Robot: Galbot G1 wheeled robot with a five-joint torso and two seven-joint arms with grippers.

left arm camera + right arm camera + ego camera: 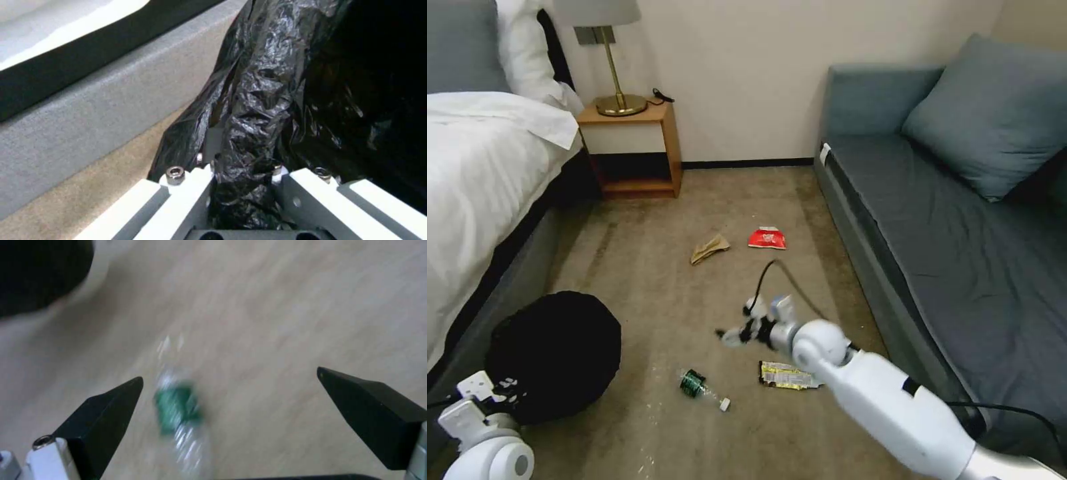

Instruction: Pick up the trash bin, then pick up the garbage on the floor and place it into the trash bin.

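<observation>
Left gripper (242,186): low at my left, pinched on the bagged rim of the bin (554,353) — the crinkly black liner is bunched between my fingers (311,190).
Bin: on the carpet (660,280) just beside the bed (480,173), its grey base right alongside in the left wrist view.
Right gripper (229,396): out over the carpet, jaws spread wide, holding nothing; the bottle lies below them, nearer one black fingertip (115,400) than the other.
Bottle (702,388): on its side on the floor, green label, white cap pointing toward my right; apart from the bin. Blurred in the right wrist view, so I cannot tell how high above it I am.
Wrapper (787,375): flat, yellow and dark, near the bottle on its right, partly under my right arm in the head view.
Paper bag (709,248): crumpled, brown, farther out in the middle of the floor.
Red packet (768,238): near the paper bag, on the sofa side.
Sofa (947,220): blue-grey, along my right.
Nightstand (630,150): at the far wall — a lamp (607,53) stands on it.
</observation>
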